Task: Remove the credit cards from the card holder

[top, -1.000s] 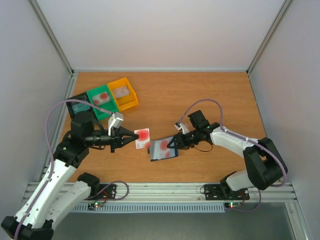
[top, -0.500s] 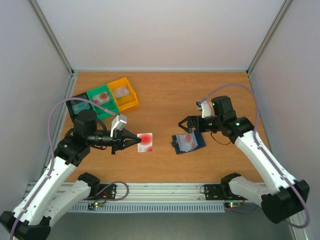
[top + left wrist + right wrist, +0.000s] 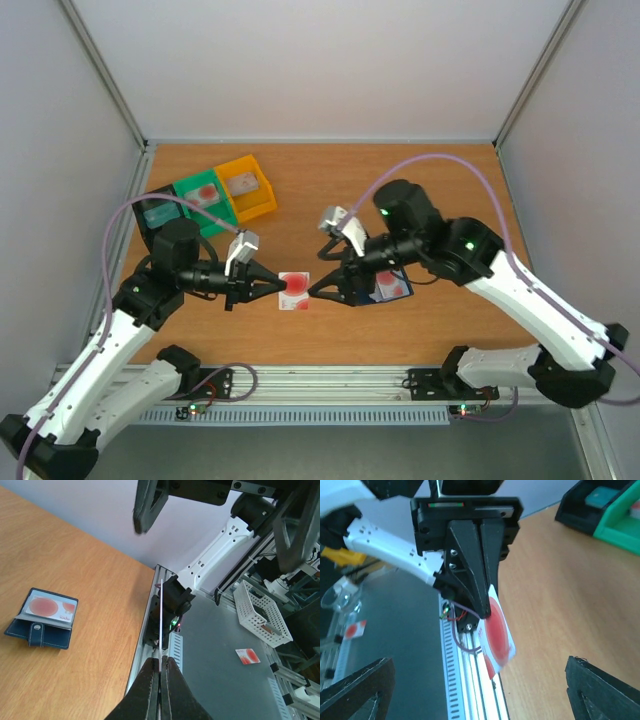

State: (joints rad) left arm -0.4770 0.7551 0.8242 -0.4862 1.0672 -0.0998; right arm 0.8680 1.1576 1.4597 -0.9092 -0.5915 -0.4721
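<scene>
Over the orange-brown wooden table [image 3: 420,190], the right arm's fingers [image 3: 605,690] have released the dark navy bifold card holder [image 3: 388,286], which still holds a second pale card [image 3: 47,606], and now gape beside the pale red-disc plastic credit card [image 3: 296,288], at its 3 o'clock, which is clamped in the left arm's fingers [image 3: 150,690].

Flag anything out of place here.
What looks like a red-marked card lies on the grey floor, off the table. Nothing else stands out: the card holder lies open on the table.
</scene>
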